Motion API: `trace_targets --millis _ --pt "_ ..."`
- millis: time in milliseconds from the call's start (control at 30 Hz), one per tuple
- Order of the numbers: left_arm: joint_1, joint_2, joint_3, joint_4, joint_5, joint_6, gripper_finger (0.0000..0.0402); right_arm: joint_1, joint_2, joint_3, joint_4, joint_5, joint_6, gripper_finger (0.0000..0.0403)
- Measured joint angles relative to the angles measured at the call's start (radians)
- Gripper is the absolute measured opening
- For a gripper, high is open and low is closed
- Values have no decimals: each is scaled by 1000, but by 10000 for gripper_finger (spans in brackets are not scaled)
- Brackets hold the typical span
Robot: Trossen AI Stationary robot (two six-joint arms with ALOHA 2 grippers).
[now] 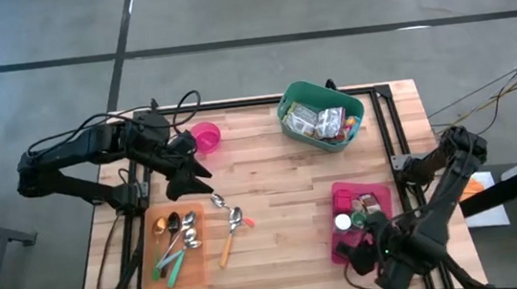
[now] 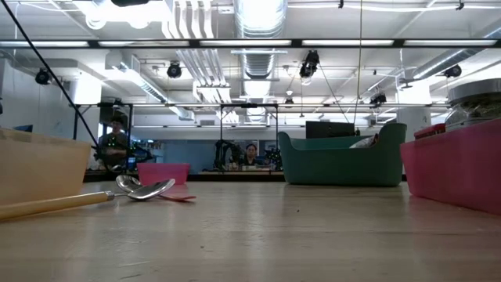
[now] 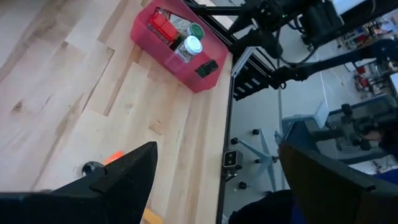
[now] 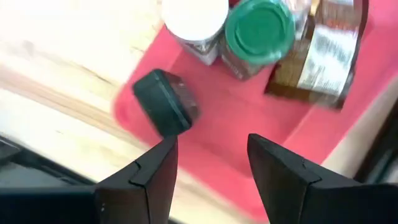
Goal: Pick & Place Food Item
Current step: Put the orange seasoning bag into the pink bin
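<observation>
The right gripper point(image 4: 208, 168) is hovering over the near end of the red bin point(image 4: 249, 118), its two dark fingers point(image 4: 152, 171) standing partly apart with nothing between them. Just ahead of the fingertips a dark-lidded jar point(image 4: 165, 102) is lying on its side on the bin's floor; beyond it a white-lidded jar point(image 4: 196, 22) and a green-lidded jar point(image 4: 258, 31) are standing side by side, and a brown foil packet point(image 4: 323, 53) is resting next to the green one — what the packet holds is too blurred to read. In the high view the same gripper point(image 1: 367, 260) is sitting at the table's front right corner above this red bin point(image 1: 346, 198). The left gripper point(image 1: 190, 176) is waiting well away, its fingers point(image 3: 134, 171) spread wide and empty, with a pink bowl point(image 1: 206, 137) just behind it and an orange utensil tray point(image 1: 175, 251) in front of it. A green basket point(image 1: 321, 114) of packaged food is standing at the far side of the wooden table point(image 1: 272, 177).
</observation>
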Motion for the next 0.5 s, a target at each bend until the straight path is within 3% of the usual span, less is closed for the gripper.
trace_targets --millis 133,300,500 --pt "0 0 0 1 -3 -52 341 21 3 4 -10 7 133 192" --pt "0 0 0 9 5 -122 341 21 42 -2 -10 33 127 192" --pt "0 0 0 13 39 -127 341 21 59 0 16 -19 -364 192"
